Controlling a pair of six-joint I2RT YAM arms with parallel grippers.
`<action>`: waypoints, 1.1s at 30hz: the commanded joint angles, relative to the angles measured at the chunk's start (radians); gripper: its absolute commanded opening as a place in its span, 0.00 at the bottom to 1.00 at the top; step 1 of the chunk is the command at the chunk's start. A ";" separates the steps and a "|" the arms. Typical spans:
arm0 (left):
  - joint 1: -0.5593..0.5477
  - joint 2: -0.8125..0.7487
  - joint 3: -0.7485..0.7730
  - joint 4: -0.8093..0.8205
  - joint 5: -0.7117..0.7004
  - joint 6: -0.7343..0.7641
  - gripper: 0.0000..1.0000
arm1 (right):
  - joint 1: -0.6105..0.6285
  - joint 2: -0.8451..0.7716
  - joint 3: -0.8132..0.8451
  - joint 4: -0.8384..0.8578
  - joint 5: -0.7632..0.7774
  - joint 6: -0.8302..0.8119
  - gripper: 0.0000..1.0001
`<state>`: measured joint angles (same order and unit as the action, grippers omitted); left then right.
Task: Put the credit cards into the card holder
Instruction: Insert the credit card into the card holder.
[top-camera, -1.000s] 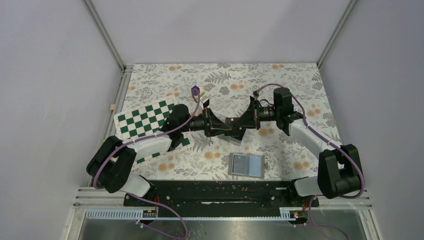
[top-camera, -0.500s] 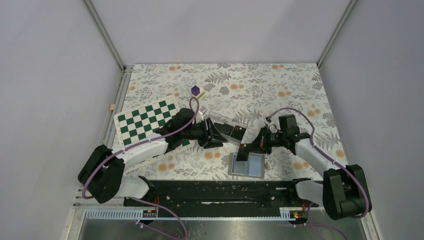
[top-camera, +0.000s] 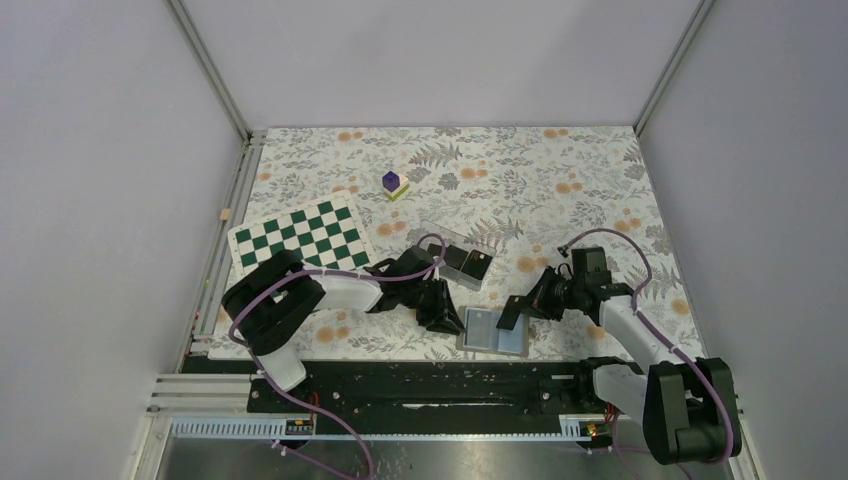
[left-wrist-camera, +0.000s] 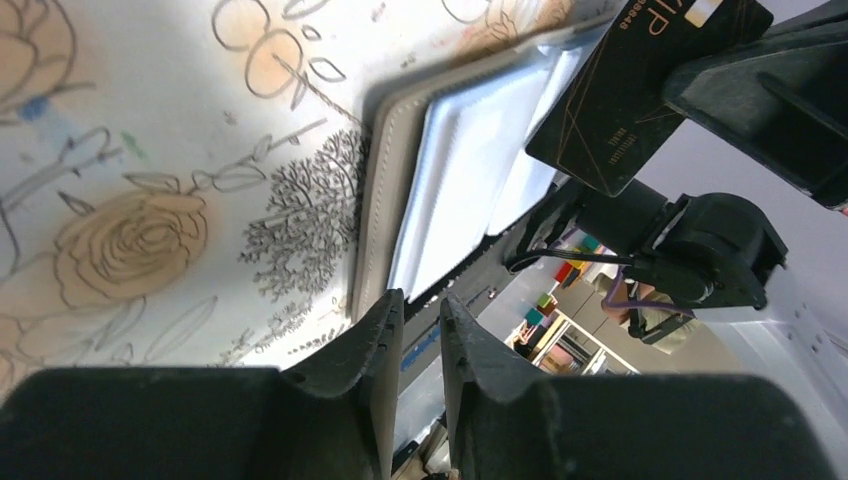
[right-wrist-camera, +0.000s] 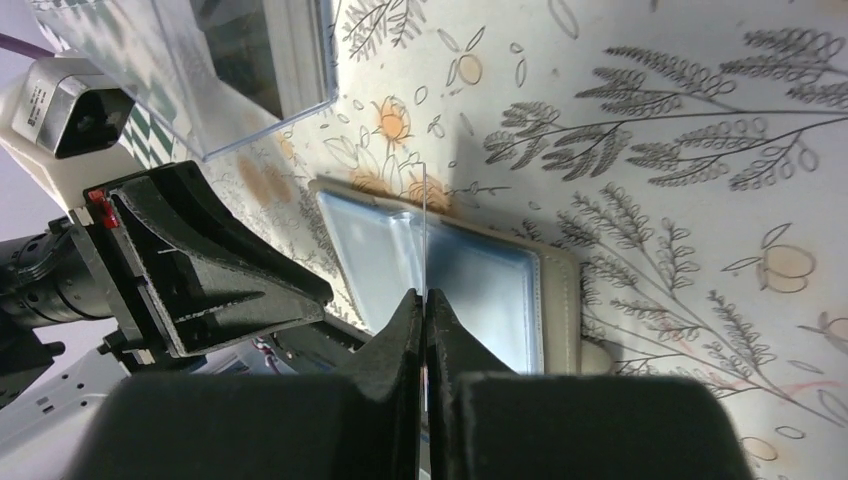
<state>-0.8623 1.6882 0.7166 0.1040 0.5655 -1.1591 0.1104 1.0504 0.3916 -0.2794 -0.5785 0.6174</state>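
One credit card (left-wrist-camera: 630, 100) edge-down, clamped in right end effector (right-wrist-camera: 423, 300) over open card holder (right-wrist-camera: 490, 290) (left end effector (left-wrist-camera: 415, 305) slightly apart)

At the middle of the table's (top-camera: 600, 170) near edge the card holder (top-camera: 493, 333) is hemmed in: left gripper (left-wrist-camera: 420, 300) at its left rim, right gripper (right-wrist-camera: 424, 300) holding a credit card (left-wrist-camera: 640, 95) above its middle, clear box (top-camera: 455, 258) just behind. The far right corner offers free passage. The chessboard (top-camera: 300, 238) takes the left side, and the purple cube (top-camera: 392, 183) stands toward the far edge.
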 joint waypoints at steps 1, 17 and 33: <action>-0.008 0.035 0.053 0.037 -0.029 0.031 0.19 | -0.017 0.044 0.018 0.055 0.010 -0.044 0.00; -0.010 0.098 0.085 -0.084 -0.067 0.089 0.00 | -0.017 0.138 -0.060 0.232 -0.192 0.008 0.00; -0.009 0.132 0.129 -0.227 -0.116 0.149 0.00 | -0.016 0.140 -0.076 0.242 -0.197 -0.001 0.00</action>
<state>-0.8696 1.7824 0.8341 -0.0731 0.5213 -1.0485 0.0971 1.1694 0.3275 -0.0639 -0.7540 0.6334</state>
